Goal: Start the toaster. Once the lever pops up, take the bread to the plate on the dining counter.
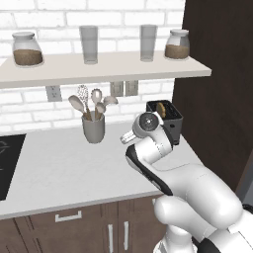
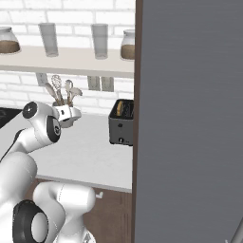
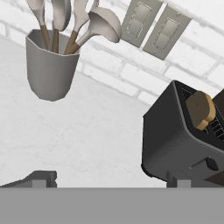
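The gripper stands wide open and empty, its two dark tips apart at the bottom of the hand view, hovering above the worktop between the utensil cup and the toaster and touching neither.

At the left, the grey utensil cup with its wooden spoons sits just ahead and to one side of the gripper. A sideways swing of the wrist could clip it and tip it over.

To its right, the wall switches sit on the brick behind, out of reach of any likely move.

Farther right stands the toaster, black and boxy, near the end of the worktop beside the dark tall cabinet. The bread stands up out of a slot. The lever seems to be the small dark tab high on the facing side, though it is too small to be sure. A push that lands on the body instead would shove the light toaster toward the wall. In the right base view the cabinet side hides part of the toaster, so an approach could graze the panel.
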Available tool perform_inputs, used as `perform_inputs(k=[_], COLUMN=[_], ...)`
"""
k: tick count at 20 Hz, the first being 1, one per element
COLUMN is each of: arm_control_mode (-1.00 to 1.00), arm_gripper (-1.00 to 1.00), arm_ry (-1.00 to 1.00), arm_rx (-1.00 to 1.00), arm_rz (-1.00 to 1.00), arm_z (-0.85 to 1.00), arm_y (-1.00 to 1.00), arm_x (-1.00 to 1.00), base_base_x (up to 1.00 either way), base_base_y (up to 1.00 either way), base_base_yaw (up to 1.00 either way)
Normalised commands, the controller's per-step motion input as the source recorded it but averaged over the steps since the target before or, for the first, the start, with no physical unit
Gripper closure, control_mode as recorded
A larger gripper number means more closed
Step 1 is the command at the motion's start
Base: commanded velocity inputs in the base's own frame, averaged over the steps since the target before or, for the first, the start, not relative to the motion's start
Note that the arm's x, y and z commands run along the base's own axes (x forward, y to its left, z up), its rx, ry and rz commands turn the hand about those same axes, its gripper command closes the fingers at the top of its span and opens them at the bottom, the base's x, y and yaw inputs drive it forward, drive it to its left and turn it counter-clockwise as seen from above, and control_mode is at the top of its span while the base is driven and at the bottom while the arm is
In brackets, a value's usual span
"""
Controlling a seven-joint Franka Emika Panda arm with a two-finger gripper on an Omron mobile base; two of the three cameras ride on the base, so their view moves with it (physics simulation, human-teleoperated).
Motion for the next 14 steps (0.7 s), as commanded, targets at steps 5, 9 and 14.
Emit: perform_inputs(k=[5, 9, 14], arm_control_mode=[-1.0, -1.0, -1.0], arm_gripper=[-1.0, -1.0, -1.0], arm_ry=[0.0, 0.0, 0.0], arm_rx=[0.0, 0.0, 0.0], arm_rz=[0.0, 0.0, 0.0], arm_z=[0.0, 0.0, 0.0], arm_y=[0.0, 0.0, 0.0], arm_x=[0.0, 0.0, 0.0], base_base_x=[0.0, 0.0, 0.0], base_base_y=[0.0, 0.0, 0.0], base_base_yaw=[0.0, 0.0, 0.0])
